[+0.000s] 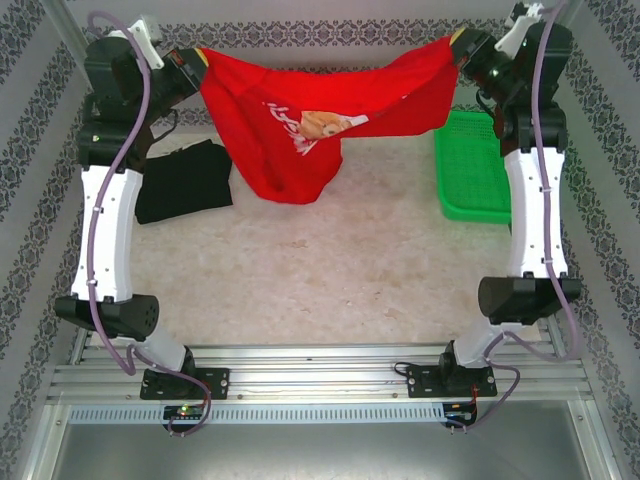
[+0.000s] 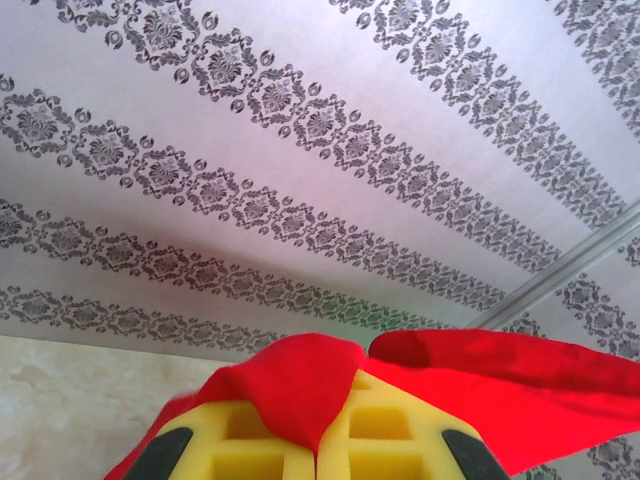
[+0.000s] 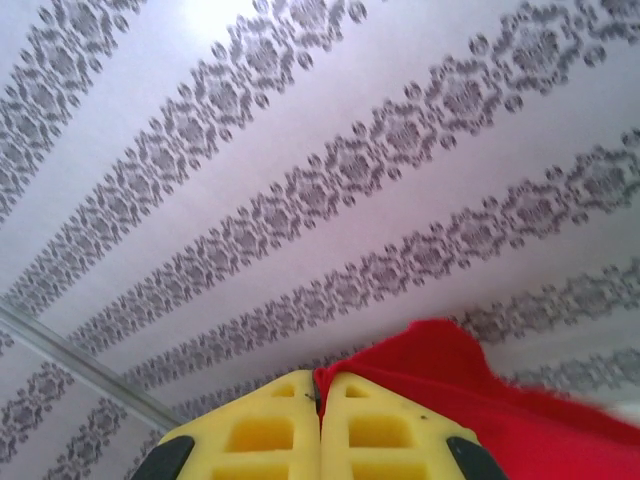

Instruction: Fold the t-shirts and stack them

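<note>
Clamped on red t-shirt at both ends: left gripper, right gripper. Long axis left-right, sagging at near side; black t-shirt lying below, left.

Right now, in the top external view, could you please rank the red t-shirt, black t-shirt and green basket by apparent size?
1. The red t-shirt: largest, though it hangs raised, nearer the camera.
2. The black t-shirt and green basket look alike; the right arm covers part of the basket.
</note>
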